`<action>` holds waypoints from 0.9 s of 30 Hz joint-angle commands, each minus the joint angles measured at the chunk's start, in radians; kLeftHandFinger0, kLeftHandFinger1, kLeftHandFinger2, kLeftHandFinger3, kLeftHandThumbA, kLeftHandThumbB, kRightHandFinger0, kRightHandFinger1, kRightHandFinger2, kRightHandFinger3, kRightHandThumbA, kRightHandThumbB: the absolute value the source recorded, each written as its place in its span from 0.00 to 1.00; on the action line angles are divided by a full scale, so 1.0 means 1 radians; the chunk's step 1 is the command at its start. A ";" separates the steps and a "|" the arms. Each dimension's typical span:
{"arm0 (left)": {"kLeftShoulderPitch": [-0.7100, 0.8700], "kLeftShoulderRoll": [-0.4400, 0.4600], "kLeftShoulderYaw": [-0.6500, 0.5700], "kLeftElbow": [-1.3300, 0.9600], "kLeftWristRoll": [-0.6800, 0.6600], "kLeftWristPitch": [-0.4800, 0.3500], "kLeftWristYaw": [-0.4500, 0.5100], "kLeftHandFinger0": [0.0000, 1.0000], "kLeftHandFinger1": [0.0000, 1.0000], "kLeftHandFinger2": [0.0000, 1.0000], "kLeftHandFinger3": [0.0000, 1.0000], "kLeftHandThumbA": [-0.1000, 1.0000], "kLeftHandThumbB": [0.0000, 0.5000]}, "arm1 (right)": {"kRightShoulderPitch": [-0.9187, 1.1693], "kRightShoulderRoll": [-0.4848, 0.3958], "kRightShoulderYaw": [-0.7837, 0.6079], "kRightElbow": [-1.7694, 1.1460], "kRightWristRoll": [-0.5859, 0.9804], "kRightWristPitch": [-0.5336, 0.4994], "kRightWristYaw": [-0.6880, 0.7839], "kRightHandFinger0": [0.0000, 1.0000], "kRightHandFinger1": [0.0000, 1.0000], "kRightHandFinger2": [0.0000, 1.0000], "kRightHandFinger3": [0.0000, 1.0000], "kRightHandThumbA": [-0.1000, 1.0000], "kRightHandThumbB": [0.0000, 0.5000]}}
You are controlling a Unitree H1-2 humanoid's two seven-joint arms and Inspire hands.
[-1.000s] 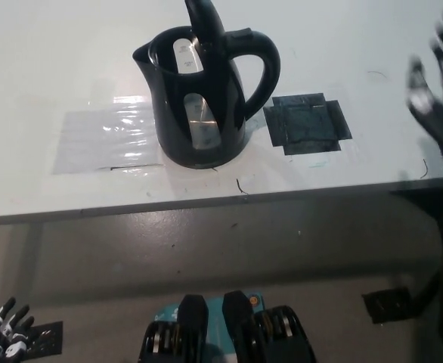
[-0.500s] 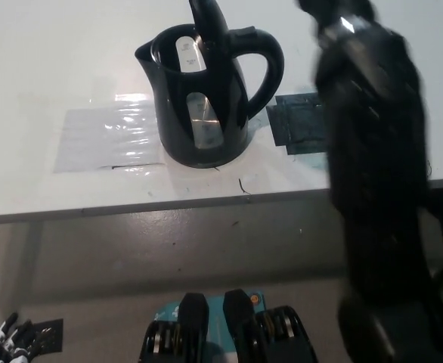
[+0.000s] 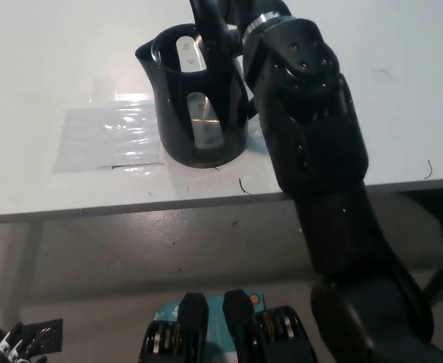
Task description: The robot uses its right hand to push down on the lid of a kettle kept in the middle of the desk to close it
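Here, kettle (image 3: 195, 106), right robot hand (image 3: 233, 11) above.

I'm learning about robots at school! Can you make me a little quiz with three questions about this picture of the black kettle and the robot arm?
1. True or false: the lid of the black plastic kettle stands open.
2. Which arm reaches over the kettle? A) white left B) black right arm
3. Fill in: the kettle stands on a white ____.

Key: 1 true; 2 B; 3 desk.
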 commanded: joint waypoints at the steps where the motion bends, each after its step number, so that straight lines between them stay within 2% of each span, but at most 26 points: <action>1: 0.016 0.016 0.005 -0.020 -0.025 -0.022 -0.031 1.00 1.00 1.00 1.00 0.25 0.46 | -0.103 0.002 -0.005 0.042 0.010 -0.069 -0.010 1.00 1.00 1.00 1.00 0.85 0.03; 12: 0.016 0.011 0.003 0.004 -0.019 -0.030 -0.044 1.00 1.00 1.00 1.00 0.25 0.47 | -0.140 -0.023 -0.066 0.166 0.049 -0.102 -0.013 1.00 1.00 1.00 1.00 0.88 0.03; 14: 0.020 0.002 -0.004 0.005 -0.008 -0.037 -0.041 1.00 1.00 1.00 1.00 0.26 0.45 | -0.155 -0.015 -0.090 0.244 0.070 -0.145 -0.013 1.00 1.00 1.00 1.00 0.87 0.00; 21: 0.054 -0.029 -0.015 -0.013 -0.018 -0.018 -0.036 1.00 1.00 1.00 1.00 0.23 0.49 | -0.194 -0.005 -0.140 0.497 0.102 -0.267 0.004 1.00 1.00 1.00 1.00 0.85 0.01; 23: 0.058 -0.032 -0.022 -0.018 -0.014 -0.013 -0.038 1.00 1.00 1.00 1.00 0.21 0.46 | -0.200 -0.008 -0.154 0.557 0.114 -0.295 0.014 1.00 1.00 1.00 1.00 0.85 0.02; 27: 0.054 -0.033 -0.029 -0.023 -0.010 -0.012 -0.035 1.00 1.00 1.00 1.00 0.23 0.47 | -0.221 0.003 -0.161 0.668 0.115 -0.359 0.010 1.00 1.00 1.00 1.00 0.87 0.00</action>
